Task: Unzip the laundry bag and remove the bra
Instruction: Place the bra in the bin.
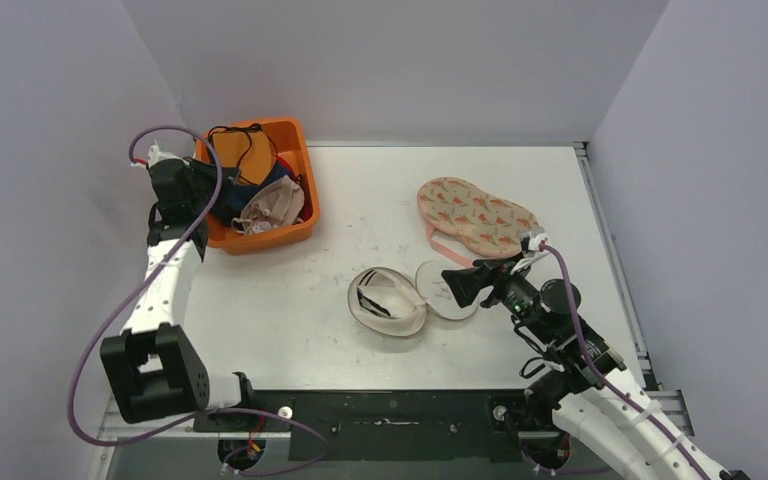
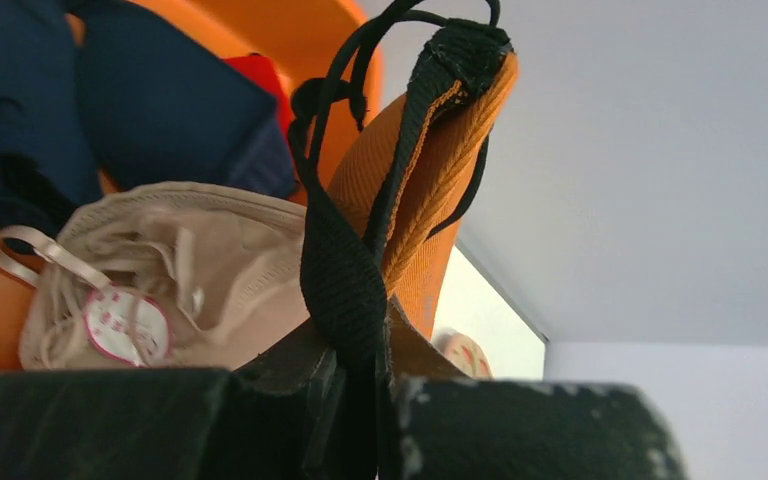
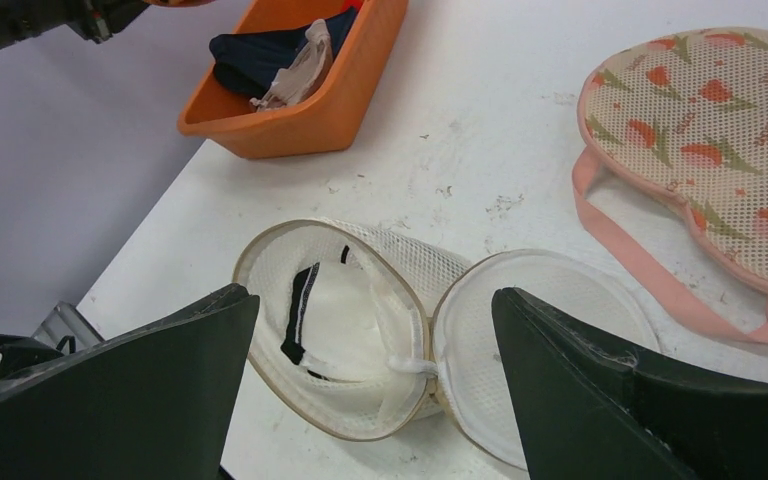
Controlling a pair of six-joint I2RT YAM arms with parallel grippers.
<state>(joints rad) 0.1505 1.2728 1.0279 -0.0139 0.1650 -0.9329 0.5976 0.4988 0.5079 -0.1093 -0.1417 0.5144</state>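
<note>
Wide-jawed, the right tool [image 3: 372, 298] hangs over the unzipped laundry bag [image 3: 355, 335] on the counter [image 1: 360, 200] while the left tool [image 2: 365, 400] pinches the bra [image 2: 440, 170] above the far-left bin [image 1: 295, 150], so carrying it to the bag and release seem left.

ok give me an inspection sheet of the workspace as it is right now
surface: white table, light scuff marks
job's things: white laundry bag lies open mid-table, a black strip inside; orange bra hangs from the left gripper over the orange bin
clutter: pink floral bag behind the white one; beige garment and dark blue garment in the bin
grippers: left shut on the bra's black strap; right gripper open, by the white bag
cables: purple cable loops along each arm
surroundings: plain pale walls on three sides
</note>
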